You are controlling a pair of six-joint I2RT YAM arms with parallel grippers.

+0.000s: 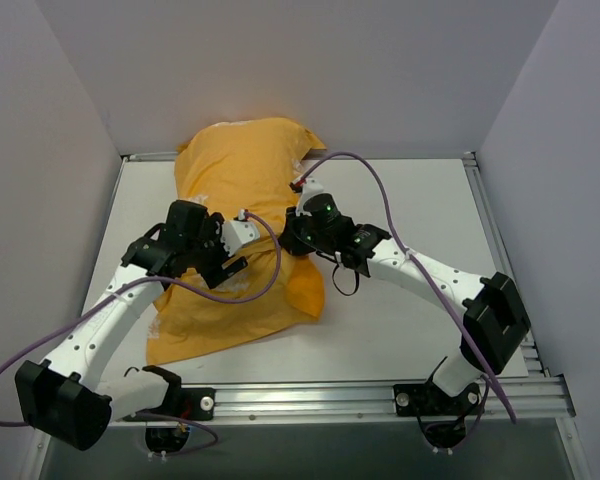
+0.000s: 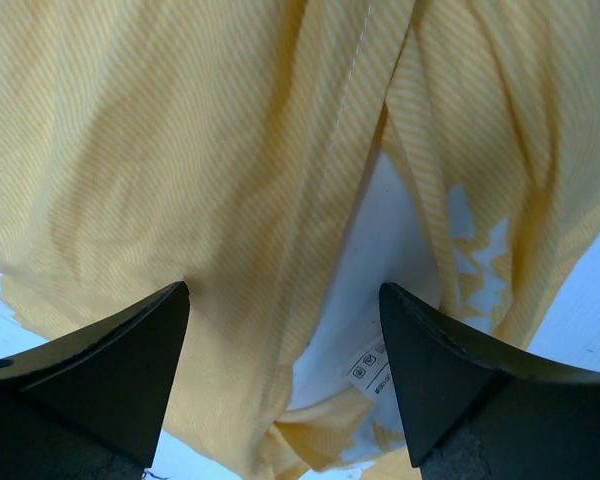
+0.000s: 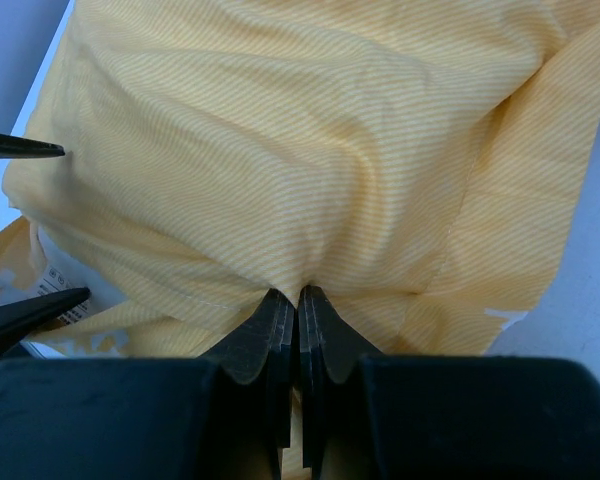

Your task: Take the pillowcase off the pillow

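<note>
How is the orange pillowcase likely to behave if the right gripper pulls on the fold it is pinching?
Probably floppy: the pillowcase puckers into creases where the right gripper is shut on it, so it should drape rather than move as one piece. Its fine folds suggest thin, light cloth. The white pillow showing at its opening may drag inside.

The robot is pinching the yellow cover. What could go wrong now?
1. The right gripper pinches only a small fold of the pillowcase, so the fabric might slip out when it is pulled.
2. The left gripper is open over the spot where the white pillow shows. Closing there could grab pillowcase and pillow together, so both would probably drag along.
</note>
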